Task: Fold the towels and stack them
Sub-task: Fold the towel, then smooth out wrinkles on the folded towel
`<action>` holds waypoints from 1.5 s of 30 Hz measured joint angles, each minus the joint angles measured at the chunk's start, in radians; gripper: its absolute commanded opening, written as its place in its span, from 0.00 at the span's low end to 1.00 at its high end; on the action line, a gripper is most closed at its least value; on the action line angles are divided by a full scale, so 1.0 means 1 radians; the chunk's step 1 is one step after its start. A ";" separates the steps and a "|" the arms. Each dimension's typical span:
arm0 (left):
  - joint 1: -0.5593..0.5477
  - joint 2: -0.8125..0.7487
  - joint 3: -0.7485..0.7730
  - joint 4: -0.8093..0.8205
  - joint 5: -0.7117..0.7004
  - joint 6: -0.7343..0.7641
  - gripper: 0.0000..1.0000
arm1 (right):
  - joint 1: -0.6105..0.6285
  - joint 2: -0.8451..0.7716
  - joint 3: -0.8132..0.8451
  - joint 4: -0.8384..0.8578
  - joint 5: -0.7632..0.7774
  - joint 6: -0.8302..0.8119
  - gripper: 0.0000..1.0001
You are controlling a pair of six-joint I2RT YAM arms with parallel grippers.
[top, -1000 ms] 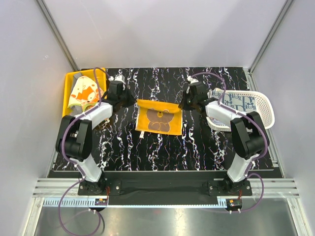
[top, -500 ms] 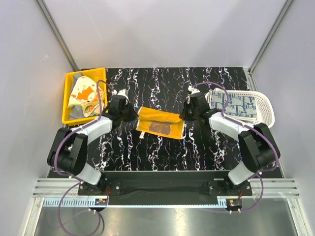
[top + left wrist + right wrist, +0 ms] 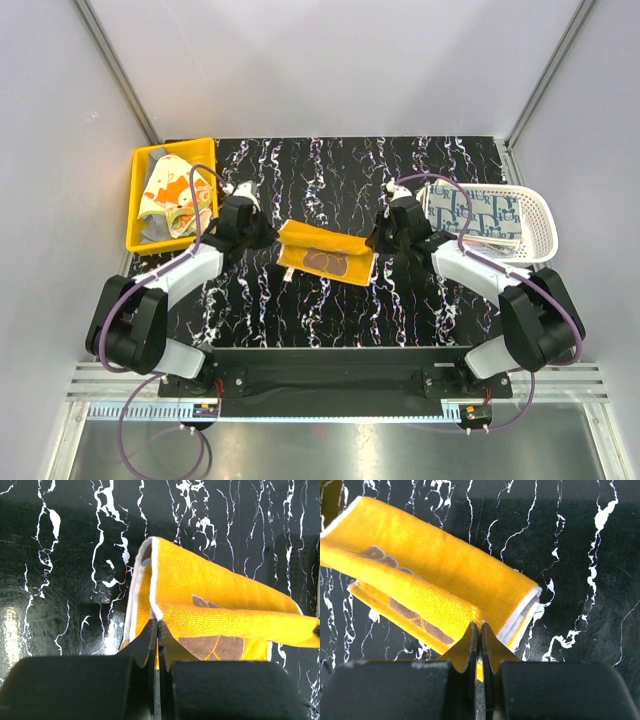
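An orange-yellow towel [image 3: 325, 252] with a brown print lies partly folded over itself on the black marbled table. My left gripper [image 3: 272, 236] is shut on its left far corner [image 3: 159, 617]. My right gripper [image 3: 374, 240] is shut on its right far corner [image 3: 481, 620]. Both hold the far edge lifted and pulled toward the near edge, so the towel doubles over. A blue-white patterned towel [image 3: 470, 212] lies in the white basket. A cream and orange patterned towel [image 3: 168, 192] lies on grey cloth in the yellow bin.
The yellow bin [image 3: 140, 244] stands at the far left of the table. The white slotted basket [image 3: 541, 218] stands at the far right. Grey walls close in the table on three sides.
Both grippers have pulled the towel's far edge toward the near side. The towel went from lying flat to being folded over itself, and both arms have drawn back.
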 measured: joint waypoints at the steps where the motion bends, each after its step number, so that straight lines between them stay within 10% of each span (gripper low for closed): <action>1: 0.000 0.000 -0.001 -0.002 0.000 0.000 0.00 | 0.002 -0.010 -0.005 0.003 0.003 0.003 0.03; 11: -0.005 0.000 -0.065 -0.005 0.000 0.003 0.00 | 0.036 -0.020 -0.086 0.049 0.005 0.035 0.03; 18: -0.020 0.008 -0.116 0.013 0.008 0.004 0.00 | 0.044 -0.021 -0.167 0.104 0.005 0.069 0.24; 27: -0.022 -0.038 -0.133 -0.008 0.005 0.014 0.34 | 0.044 -0.122 -0.201 0.107 0.008 0.108 0.38; 35: -0.056 -0.134 -0.062 -0.066 -0.015 0.014 0.29 | 0.048 -0.189 -0.136 0.025 0.040 0.120 0.38; 45: -0.137 0.143 0.029 -0.068 -0.048 0.002 0.22 | 0.140 -0.023 -0.120 0.020 0.046 0.190 0.34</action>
